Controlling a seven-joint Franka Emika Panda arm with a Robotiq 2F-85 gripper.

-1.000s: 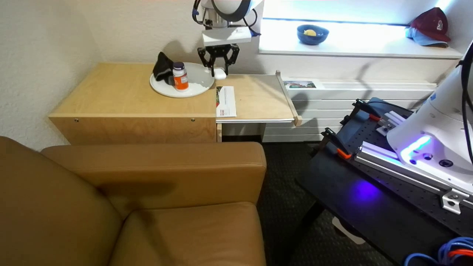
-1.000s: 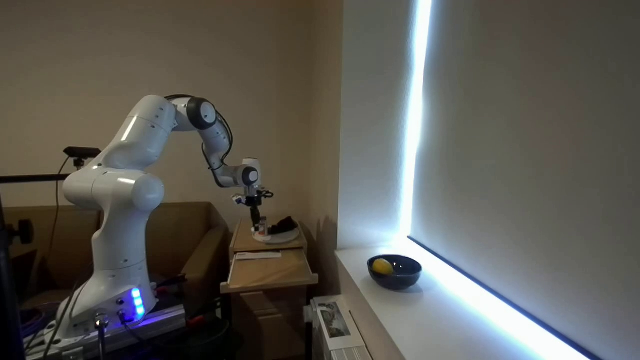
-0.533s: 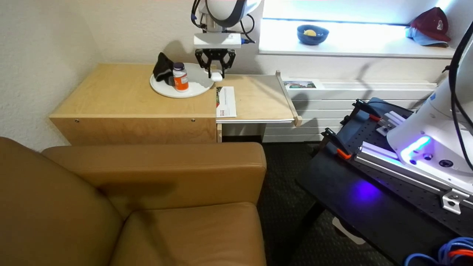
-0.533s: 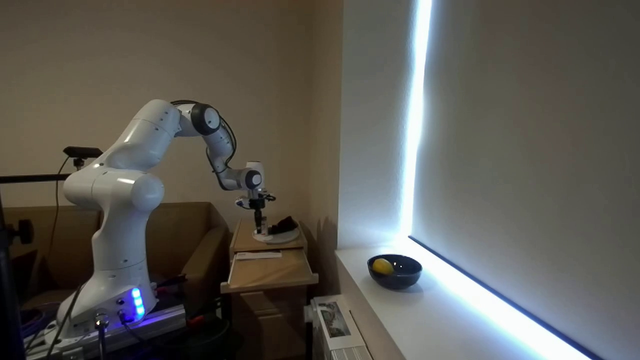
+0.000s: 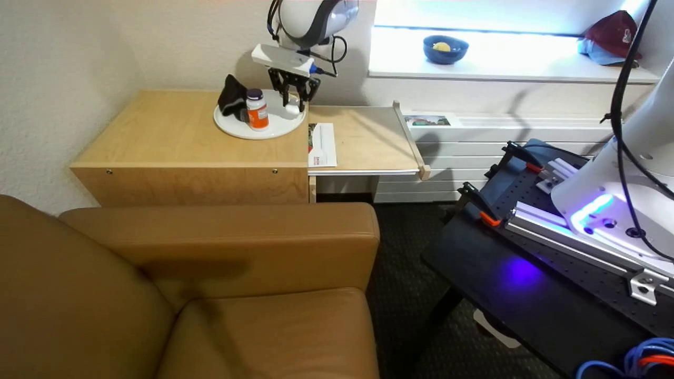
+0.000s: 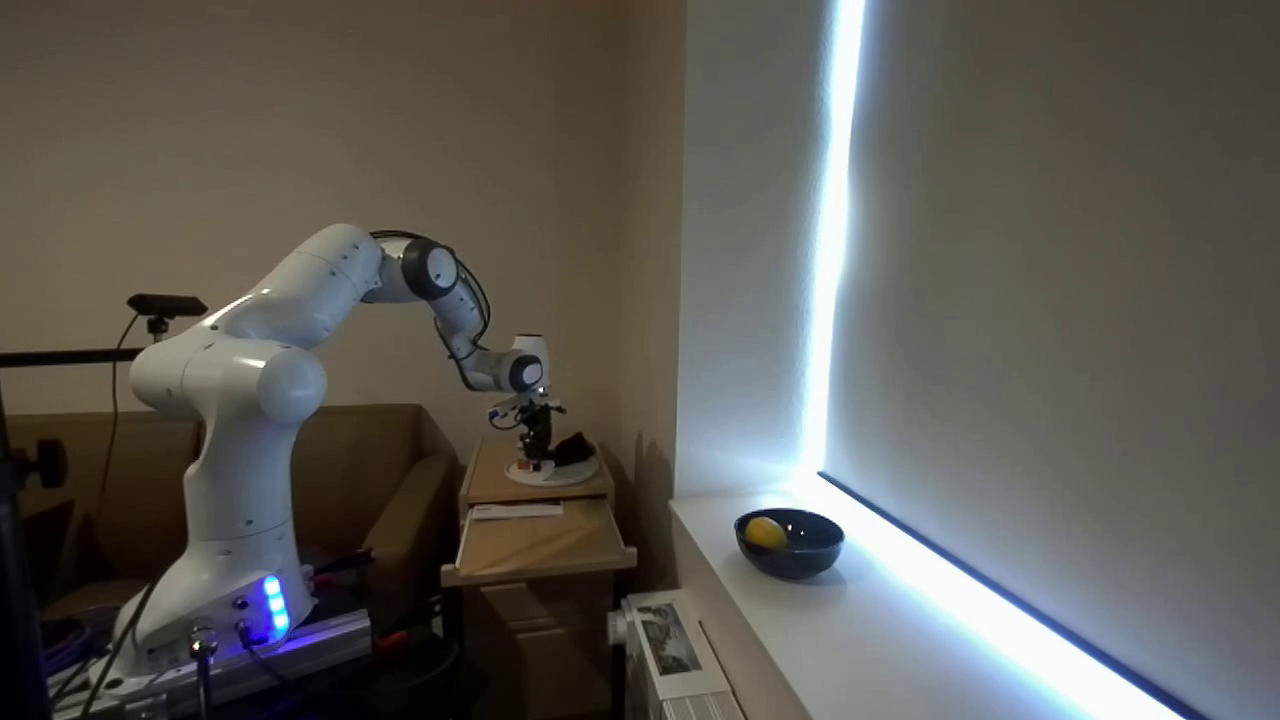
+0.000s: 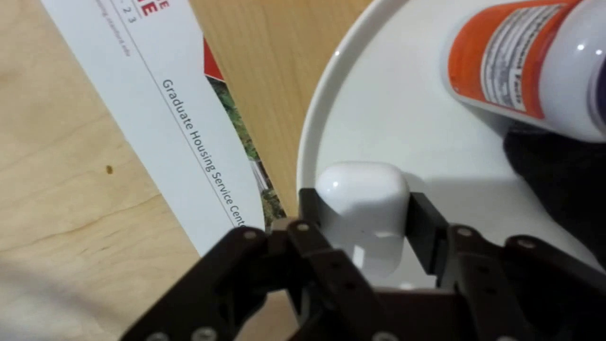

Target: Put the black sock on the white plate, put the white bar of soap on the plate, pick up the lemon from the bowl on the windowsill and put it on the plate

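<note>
1. The step in hand, as I judge it, is the second one: to put the white bar of soap (image 7: 363,199) on the white plate (image 5: 279,123).
2. The gripper (image 5: 294,105) has its fingers parted by the width of the soap, one at each side, so it seems well held.
3. The soap is at the right part of the plate; whether its underside touches there, I cannot tell.
4. The black sock (image 5: 231,97) lies on the plate's left part, beside an upright bottle (image 5: 257,113); the first step looks done.
5. The lemon (image 5: 442,47) is in the bowl (image 5: 444,58) on the windowsill (image 5: 516,60), far right.
6. The next move calls for letting the plate carry the soap, then spreading the fingers and rising straight, away from the bottle.
</note>
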